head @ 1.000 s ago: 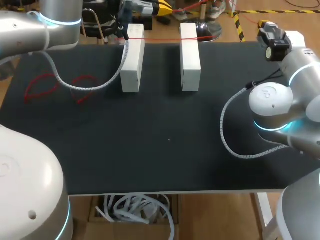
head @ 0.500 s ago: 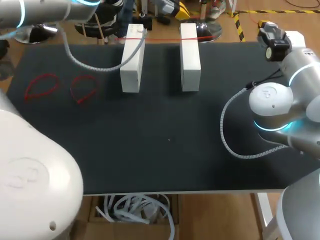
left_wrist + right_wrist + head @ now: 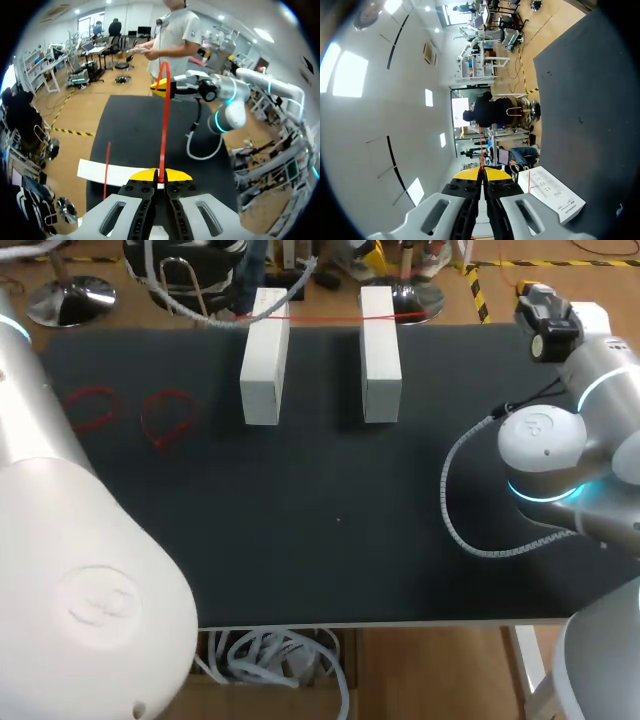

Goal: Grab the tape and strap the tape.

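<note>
Head view shows a black tabletop (image 3: 330, 540) with two white blocks standing on end at its far edge, the left block (image 3: 263, 365) and the right block (image 3: 380, 355), side by side but apart. A thin red tape (image 3: 320, 317) lies taut across the tops of both, running past them on either side along the far edge. Two red loops (image 3: 168, 416) lie flat near the far left corner, close to each other and well apart from the blocks. The left arm (image 3: 90, 580) fills the near left corner. The right arm (image 3: 545, 455) stands over the right edge, its grey cable hanging in a curve above the tabletop.

In the left wrist view the left gripper (image 3: 160, 176) has its yellow tips pressed together on the tape (image 3: 164, 125). The tape runs straight ahead to the right gripper (image 3: 165, 90) over the far side of the tabletop. A white block (image 3: 112, 175) lies just beside the fingers, probably the right one.

The right wrist view shows the right gripper (image 3: 481, 173) likewise pinched tight on the tape (image 3: 481, 150), with a white block (image 3: 555, 197) just beside it.
</note>
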`<state>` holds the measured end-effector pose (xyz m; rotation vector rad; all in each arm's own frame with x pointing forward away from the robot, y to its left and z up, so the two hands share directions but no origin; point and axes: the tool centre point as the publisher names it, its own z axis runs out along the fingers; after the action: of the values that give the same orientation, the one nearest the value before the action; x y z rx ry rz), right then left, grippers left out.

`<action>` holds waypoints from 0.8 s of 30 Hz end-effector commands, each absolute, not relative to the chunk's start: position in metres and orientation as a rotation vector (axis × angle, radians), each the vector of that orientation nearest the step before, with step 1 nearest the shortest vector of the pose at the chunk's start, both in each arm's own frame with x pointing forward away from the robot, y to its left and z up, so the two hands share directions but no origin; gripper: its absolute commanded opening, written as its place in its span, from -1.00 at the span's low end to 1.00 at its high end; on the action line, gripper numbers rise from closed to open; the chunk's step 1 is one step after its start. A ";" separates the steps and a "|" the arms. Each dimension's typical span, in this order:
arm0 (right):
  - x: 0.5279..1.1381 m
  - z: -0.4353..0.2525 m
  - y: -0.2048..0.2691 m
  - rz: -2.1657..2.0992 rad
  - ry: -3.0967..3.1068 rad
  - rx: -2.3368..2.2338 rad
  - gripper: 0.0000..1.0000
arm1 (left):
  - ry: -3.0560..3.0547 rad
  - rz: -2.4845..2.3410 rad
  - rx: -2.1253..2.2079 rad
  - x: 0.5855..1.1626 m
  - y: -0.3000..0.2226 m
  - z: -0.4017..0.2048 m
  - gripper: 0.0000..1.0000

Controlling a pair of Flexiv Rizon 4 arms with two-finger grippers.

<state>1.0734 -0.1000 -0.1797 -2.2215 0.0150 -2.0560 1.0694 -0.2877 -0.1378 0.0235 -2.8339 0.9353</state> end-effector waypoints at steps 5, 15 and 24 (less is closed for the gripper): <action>1.074 -0.179 -0.101 -2.053 0.010 -2.222 -1.00 | -3.022 0.428 0.067 1.066 -0.289 -0.128 -1.00; 1.074 -0.179 -0.101 -2.053 0.010 -2.222 -1.00 | -3.011 0.423 0.051 1.067 -0.293 -0.130 -1.00; 1.074 -0.179 -0.101 -2.053 0.010 -2.222 -1.00 | -2.990 0.469 -0.023 1.069 -0.299 -0.131 -1.00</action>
<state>1.0734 -0.1000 -0.1797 -2.2214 0.0150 -2.0561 1.0654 -0.2964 -0.1329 -0.0187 -2.9949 0.4855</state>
